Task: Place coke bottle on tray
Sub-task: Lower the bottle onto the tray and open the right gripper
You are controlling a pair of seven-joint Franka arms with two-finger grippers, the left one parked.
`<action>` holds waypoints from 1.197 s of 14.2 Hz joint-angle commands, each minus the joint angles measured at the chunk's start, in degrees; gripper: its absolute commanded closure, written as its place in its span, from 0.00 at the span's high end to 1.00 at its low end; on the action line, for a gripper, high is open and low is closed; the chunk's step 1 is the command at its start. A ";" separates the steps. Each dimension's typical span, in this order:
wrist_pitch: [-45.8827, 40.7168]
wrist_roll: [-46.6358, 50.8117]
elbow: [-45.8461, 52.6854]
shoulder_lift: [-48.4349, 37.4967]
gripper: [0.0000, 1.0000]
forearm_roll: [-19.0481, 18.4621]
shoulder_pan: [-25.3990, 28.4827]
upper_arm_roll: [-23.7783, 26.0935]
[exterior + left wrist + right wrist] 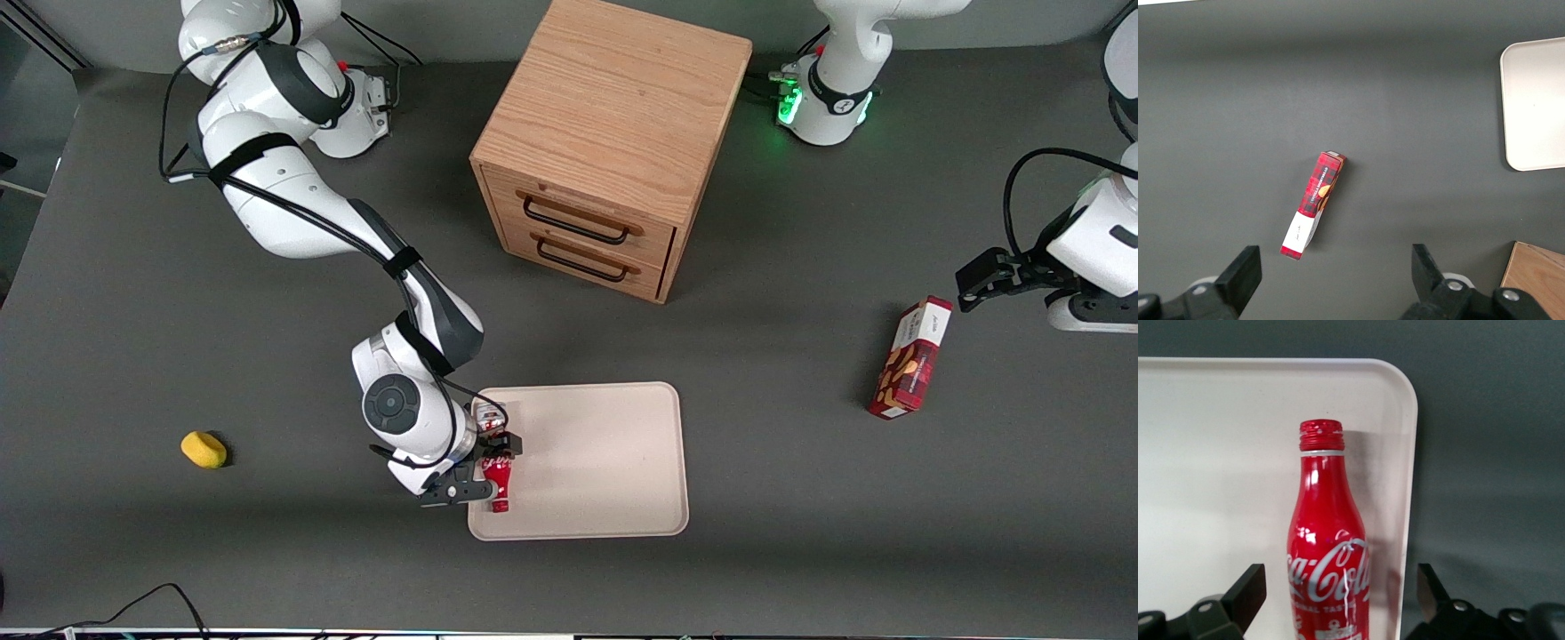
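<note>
Right wrist view puts your gripper (1341, 600) with its fingers (1248, 593) spread wide, standing off each flank of the coke bottle (1328, 547) and touching neither side, so nothing pinches it now. You can see the bottle lying over the tray (1205, 453), its red cap pointing along the rim and its body close against the raised edge nearest the working arm's end of the table. From the front, the gripper (492, 467) hangs over that same tray (605, 462) edge with the bottle (498, 484) just inside the rim. Your risk, judged from this, is the round body: lying on its side so close to the low rim, it may roll if a finger brushes it as you lift away, and it could ride over the edge onto the table. Farther out, a wooden drawer cabinet (605, 142), a yellow lemon (204, 449) and a red snack box (911, 360) sit well apart.
</note>
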 commanded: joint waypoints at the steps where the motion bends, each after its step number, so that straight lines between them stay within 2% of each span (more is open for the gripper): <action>1: -0.16 1.08 -0.52 -0.96 1.00 0.00 0.66 -0.75; 17: -0.25 1.35 -2.46 -2.98 1.00 0.17 -0.13 -0.31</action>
